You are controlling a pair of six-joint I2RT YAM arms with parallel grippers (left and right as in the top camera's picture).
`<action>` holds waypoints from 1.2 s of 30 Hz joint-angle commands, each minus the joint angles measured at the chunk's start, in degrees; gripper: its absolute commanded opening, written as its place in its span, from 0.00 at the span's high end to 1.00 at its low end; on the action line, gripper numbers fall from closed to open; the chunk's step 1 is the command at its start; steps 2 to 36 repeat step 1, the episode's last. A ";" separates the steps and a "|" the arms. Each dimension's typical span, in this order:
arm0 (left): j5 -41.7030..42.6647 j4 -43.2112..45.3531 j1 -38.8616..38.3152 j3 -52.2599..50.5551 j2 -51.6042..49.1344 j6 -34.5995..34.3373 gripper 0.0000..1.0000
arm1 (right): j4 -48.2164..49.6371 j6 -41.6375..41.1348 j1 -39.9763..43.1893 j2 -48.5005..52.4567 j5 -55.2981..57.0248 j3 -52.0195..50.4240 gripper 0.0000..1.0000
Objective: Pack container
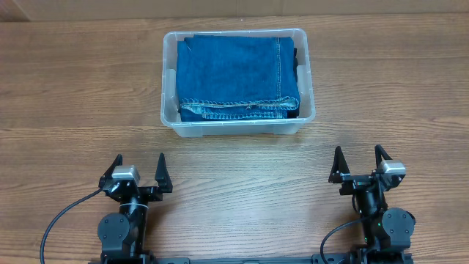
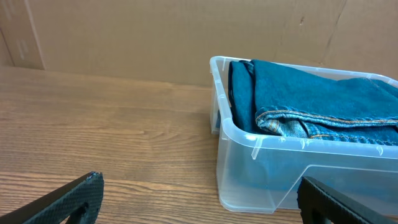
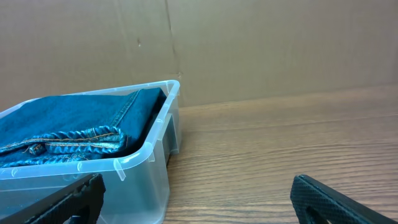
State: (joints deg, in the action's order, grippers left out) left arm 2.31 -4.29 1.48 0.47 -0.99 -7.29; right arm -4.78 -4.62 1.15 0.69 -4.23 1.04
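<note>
The clear plastic container (image 1: 171, 121) stands at the back middle of the wooden table. Folded blue jeans (image 1: 234, 73) fill it up to the rim. My left gripper (image 1: 138, 172) is open and empty near the front left, well short of the container. My right gripper (image 1: 360, 163) is open and empty near the front right. In the left wrist view the container (image 2: 261, 168) is ahead to the right with the jeans (image 2: 323, 99) in it, between my open fingers (image 2: 200, 198). In the right wrist view the container (image 3: 146, 168) and jeans (image 3: 68, 121) are ahead to the left of my open fingers (image 3: 198, 198).
A brown cardboard wall (image 2: 186, 37) stands behind the table's far edge. A black cable (image 1: 62, 213) runs from the left arm's base at the front left. Bare wooden tabletop (image 1: 242, 191) lies between the two arms.
</note>
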 commanded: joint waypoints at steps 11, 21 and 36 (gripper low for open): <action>-0.85 -0.13 -0.22 -0.15 0.74 0.87 0.00 | 0.17 0.15 0.37 -0.35 0.31 -0.57 0.00; -0.85 -0.13 -0.22 -0.15 0.74 0.87 0.00 | 0.17 0.15 0.37 -0.35 0.31 -0.57 0.00; -0.85 -0.13 -0.22 -0.15 0.74 0.87 0.00 | 0.17 0.15 0.37 -0.35 0.31 -0.57 0.00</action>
